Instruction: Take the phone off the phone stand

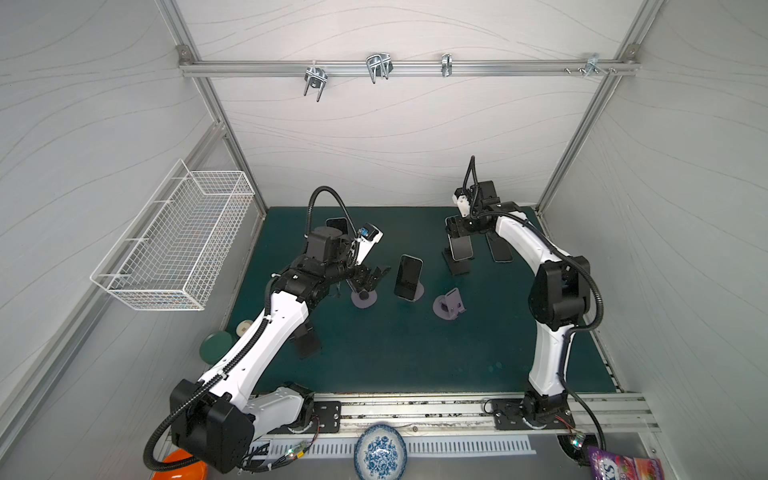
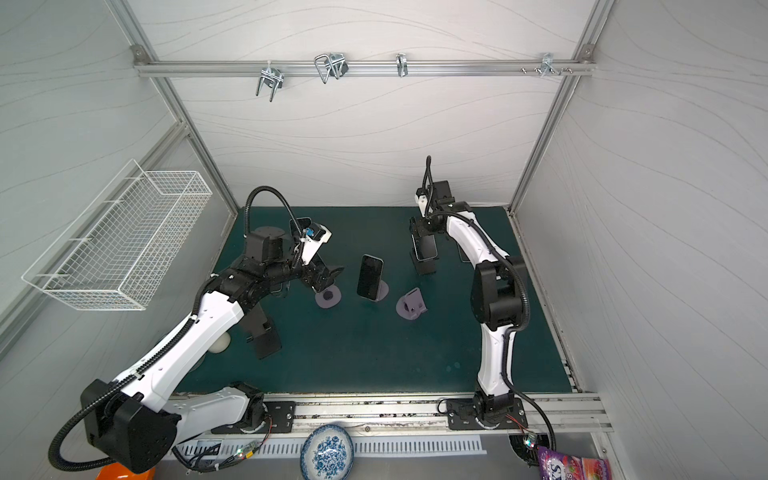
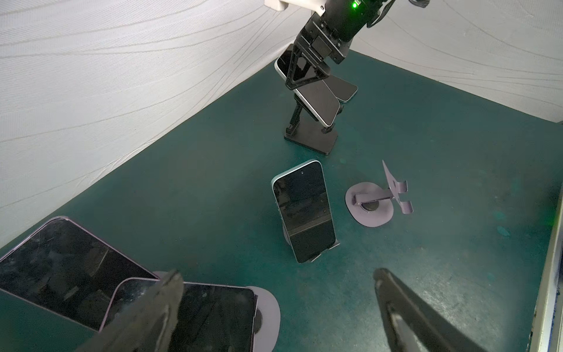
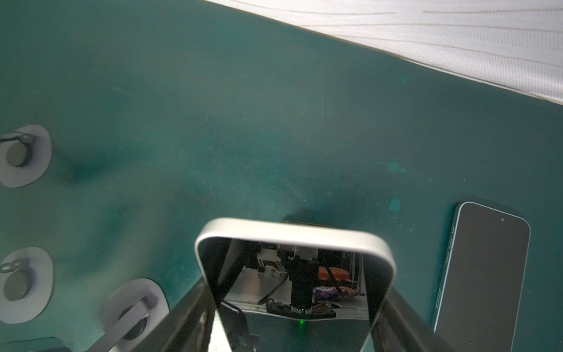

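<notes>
The right end effector (image 1: 457,232) is pinching the phone (image 1: 461,249) by its long edges, far right on the counter (image 1: 395,357). The phone leans on the black stand (image 1: 457,268); whether its lower edge sits in the lip I cannot tell. To lift well, I would draw it up along the stand's slope until it clears the lip, gripping firmly because the glass looks slick, and keep off the flat phone (image 4: 481,274) just to its right. The left end effector (image 1: 372,278) hangs spread wide over a purple stand (image 1: 363,299), left of centre. The left wrist view shows the black stand's foot and the phone's tilt; the right wrist view hides nearly all of that stand behind the phone, yet shows both fingers against its edges
</notes>
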